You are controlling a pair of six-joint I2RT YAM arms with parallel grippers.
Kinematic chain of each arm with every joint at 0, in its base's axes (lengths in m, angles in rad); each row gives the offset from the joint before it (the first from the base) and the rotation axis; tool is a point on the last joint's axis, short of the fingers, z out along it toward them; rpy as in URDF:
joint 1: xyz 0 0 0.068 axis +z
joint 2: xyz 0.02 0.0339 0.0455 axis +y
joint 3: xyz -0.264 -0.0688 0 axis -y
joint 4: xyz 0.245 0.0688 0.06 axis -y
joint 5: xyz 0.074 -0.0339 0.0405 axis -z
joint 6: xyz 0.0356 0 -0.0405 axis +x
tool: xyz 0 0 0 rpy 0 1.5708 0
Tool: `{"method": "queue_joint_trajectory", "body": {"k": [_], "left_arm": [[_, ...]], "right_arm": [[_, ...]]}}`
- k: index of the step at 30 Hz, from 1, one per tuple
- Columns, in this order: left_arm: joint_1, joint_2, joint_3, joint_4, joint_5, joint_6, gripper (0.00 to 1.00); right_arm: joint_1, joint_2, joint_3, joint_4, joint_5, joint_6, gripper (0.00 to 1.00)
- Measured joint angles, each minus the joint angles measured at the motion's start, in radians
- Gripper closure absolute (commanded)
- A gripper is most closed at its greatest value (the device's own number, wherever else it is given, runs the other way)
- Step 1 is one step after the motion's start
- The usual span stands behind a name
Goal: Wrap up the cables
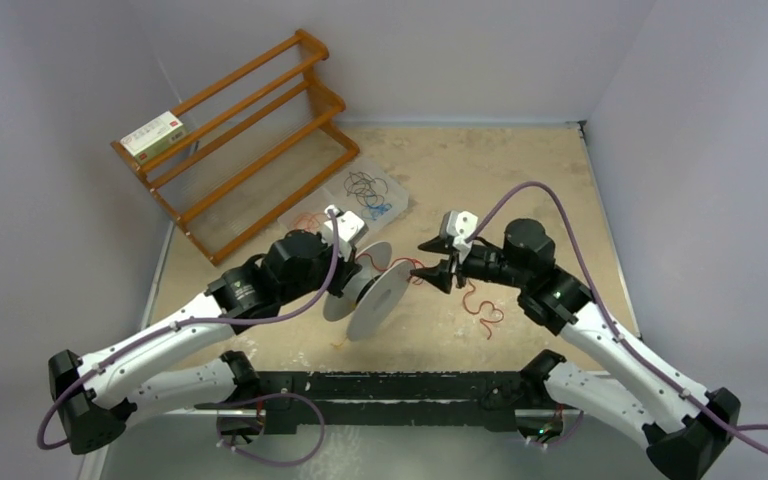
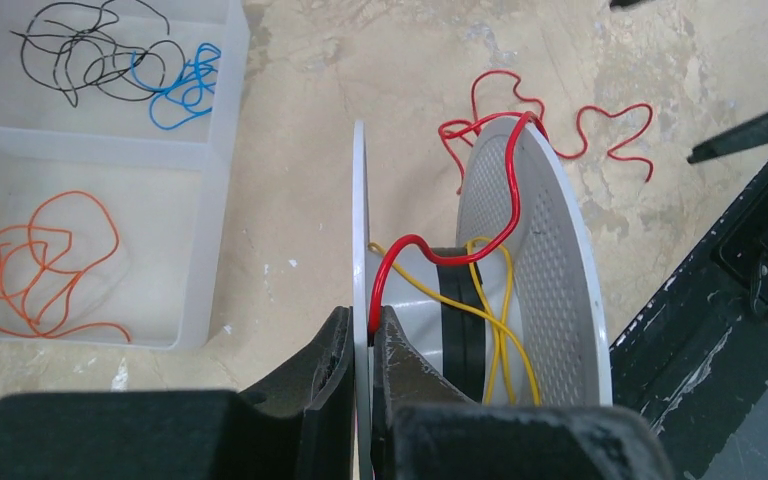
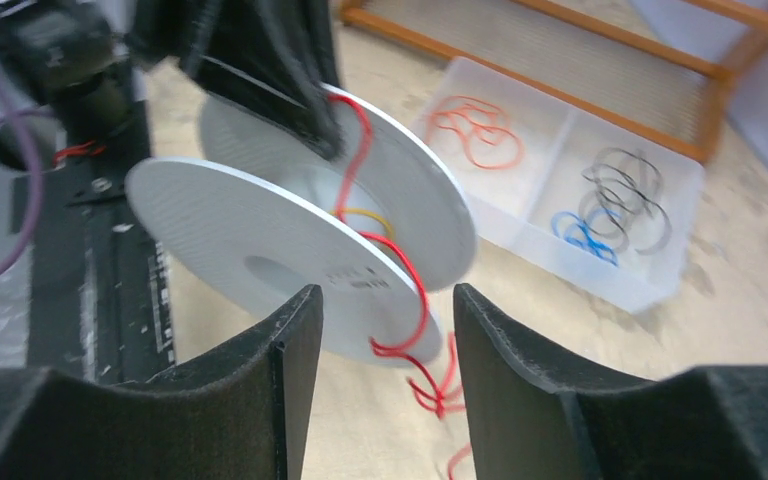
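Red cable (image 2: 511,170) trailing from a white spool (image 2: 550,280) onto the tabletop (image 1: 520,180)

Wooden rack (image 1: 260,150) is sitting at the far left of the beige tabletop, and a clear divided tray (image 2: 215,220) is lying just beside it. The left gripper (image 2: 362,330) is holding the spool on edge, its jaws clenching one flange. The right gripper (image 3: 388,300) is hovering near the other flange, jaws spread and gripping nothing. The red cable is crossing the hub, climbing over the far flange and trailing in loose curls on the tabletop. A yellow cable (image 2: 501,345) is looping around the hub. Black cables (image 2: 90,60) and blue cables (image 2: 185,90) are sharing one tray compartment, and orange cables (image 2: 35,240) are lying in the next.
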Motion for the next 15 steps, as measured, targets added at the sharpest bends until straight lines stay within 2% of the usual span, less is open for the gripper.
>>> {"method": "queue_joint_trajectory", "body": {"k": [5, 10, 15], "left_arm": [[0.0, -0.043, 0.0, -0.029, -0.014, -0.008, 1.0], [0.0, -0.048, 0.003, -0.076, -0.03, -0.009, 1.0], [0.0, -0.073, 0.004, -0.117, -0.069, -0.008, 1.0]], "right_arm": [[0.0, -0.077, -0.096, 0.104, 0.166, 0.103, 0.32], [0.0, -0.171, -0.272, 0.262, 0.238, 0.176, 0.32], [0.0, -0.169, -0.381, 0.371, 0.261, 0.209, 0.31]]}}
